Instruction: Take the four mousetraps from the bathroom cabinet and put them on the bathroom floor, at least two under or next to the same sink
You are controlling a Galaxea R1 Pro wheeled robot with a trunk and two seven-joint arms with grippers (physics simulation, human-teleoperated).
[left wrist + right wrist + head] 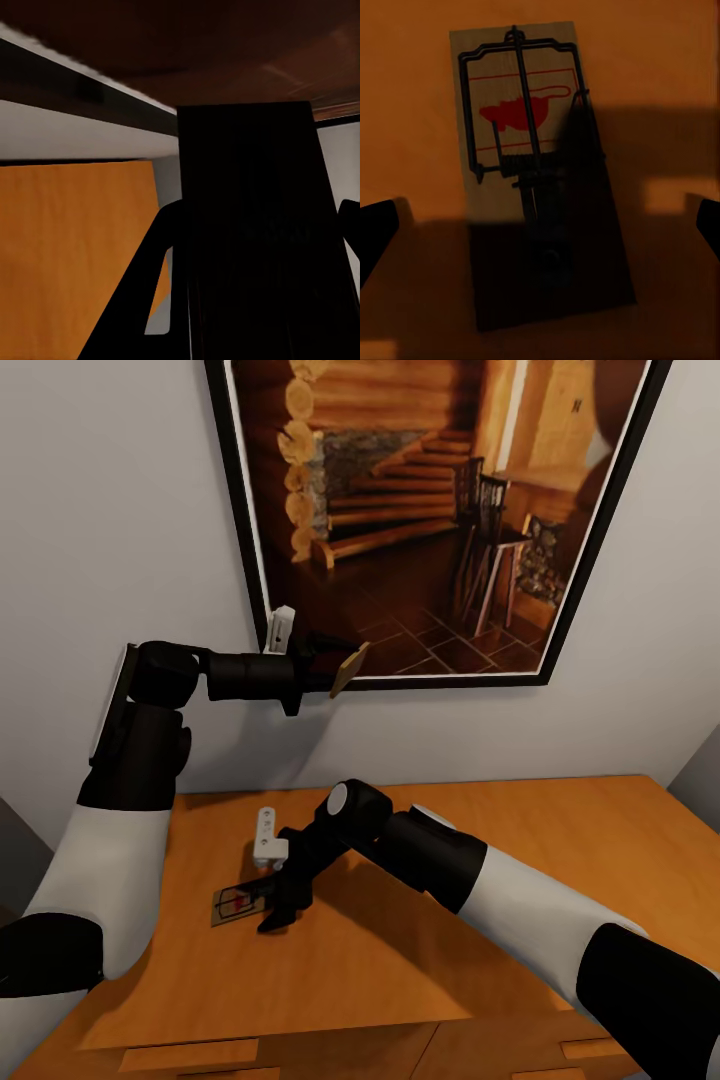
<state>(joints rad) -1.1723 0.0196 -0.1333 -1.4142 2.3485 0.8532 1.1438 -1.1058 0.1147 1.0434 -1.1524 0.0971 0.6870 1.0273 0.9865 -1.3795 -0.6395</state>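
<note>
Mousetrap (521,150) lies flat on the cabinet (560,840) top, between the spread fingers of the right claw (272,900), which is released above it. The left claw (335,665) is clenched on a second trap (350,668), raised near the framed picture (420,510). No trap seen on the floor; most remains.

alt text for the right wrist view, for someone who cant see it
A mousetrap lies flat on the orange-brown wooden cabinet top, seen from directly above, with a dark wire frame and a red mouse print on its pale board. The open right gripper has one dark fingertip at each side edge, and its shadow covers the trap's near half.
</note>
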